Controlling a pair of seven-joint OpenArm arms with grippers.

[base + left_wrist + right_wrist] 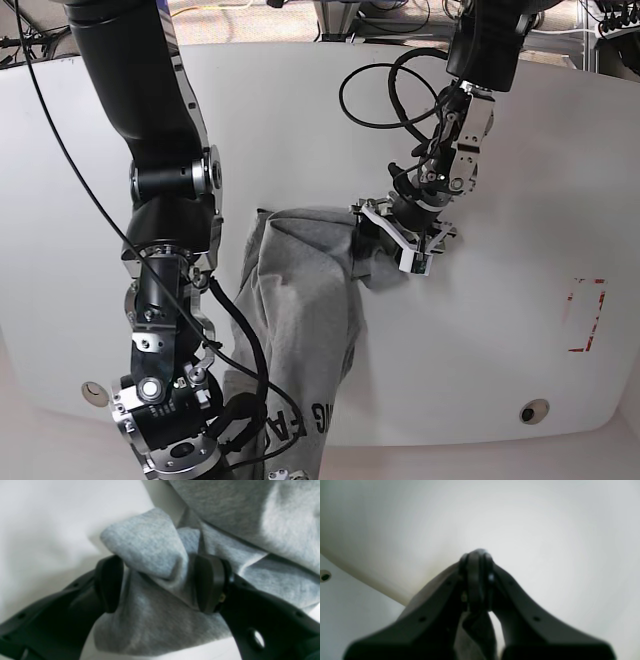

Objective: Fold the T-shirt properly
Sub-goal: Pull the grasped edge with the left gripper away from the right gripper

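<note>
T-shirt (305, 285): grey, crumpled lengthwise on the white table (470, 370), its lettering (300, 428) toward the bottom of the base view, where the cloth runs out of frame past the table edge. Not folded in any tidy way; early work, by my judgement.

Right gripper (478, 580): fingers closed together, cloth pinched between them and draping below. Likely held up so this end can be drawn out or carried over while the rest lies on the table.

Left gripper (161, 585): fingers well parted, a bunched fold standing between them. No firm pinch visible; whether the cloth is lightly gripped, cannot tell. Probably placed there to catch or release the far corner; closing on bunched layers could set a crease.

Pose: left arm (450, 150) reaches down from the top of the base view, gripper low at the cloth. Right arm (170, 250) looms large on that view's left, apparently raised.
</note>
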